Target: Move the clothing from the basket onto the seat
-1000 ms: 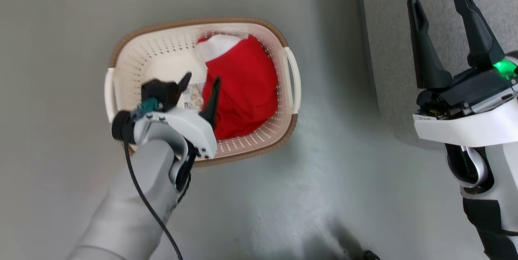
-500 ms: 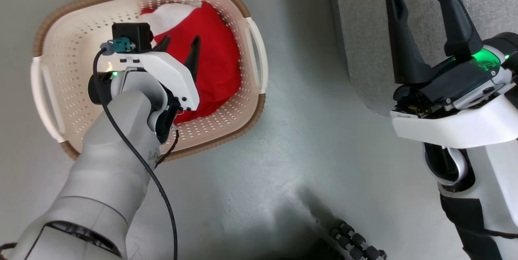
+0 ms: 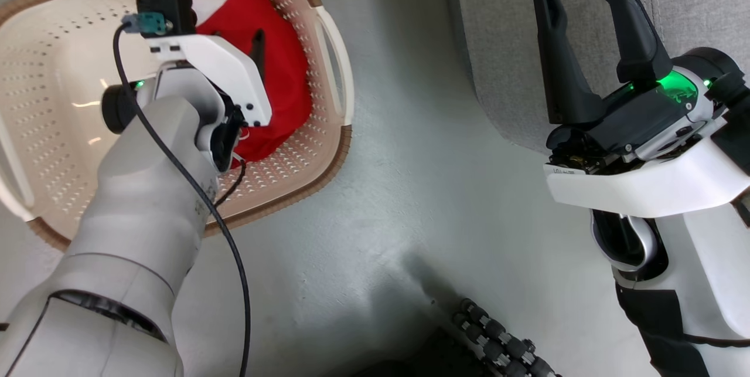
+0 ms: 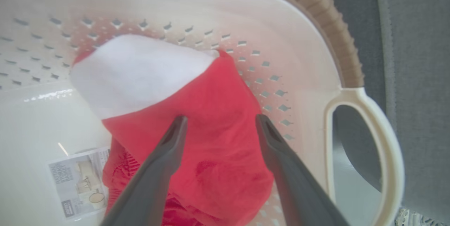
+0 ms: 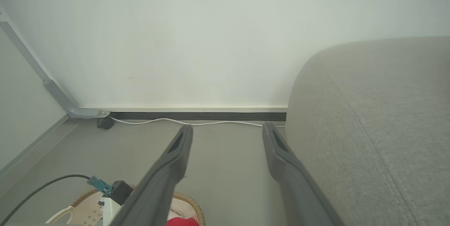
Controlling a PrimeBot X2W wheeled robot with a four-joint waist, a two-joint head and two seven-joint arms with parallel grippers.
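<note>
The seat (image 5: 369, 131) took up the right of the scene, grey and bare in what showed of it, with no clothing on that part. Beside it, across a strip of floor (image 3: 422, 201), stood the basket (image 4: 281, 25), near the seat but apart from it.

The right claw (image 5: 228, 127) hung over the floor at the seat's edge, its fingers spread wide with nothing between them. The left claw (image 4: 221, 118) was down inside the basket, its fingers likewise parted and empty. They straddled the clothing (image 4: 218, 148), and whether the tips touched the cloth could not be told.

By my reading the step in hand was the reach for a first grab; nothing had been lifted. The next move would call for pushing a little deeper into the heap and pinching a thick fold, not a single loose layer, then raising it clear of the rim before swinging right towards the seat.

The clothing lay heaped against the basket's wall on the side nearer the seat, below a white handle (image 4: 379, 120). It was soft red cloth, rumpled and slack, so it would probably drape and trail when picked up. A broad white trim (image 4: 140, 71) folded over its far end. Beside the heap a small paper label (image 4: 79, 182) lay flat on the basket's floor, partly tucked under the red cloth.
</note>
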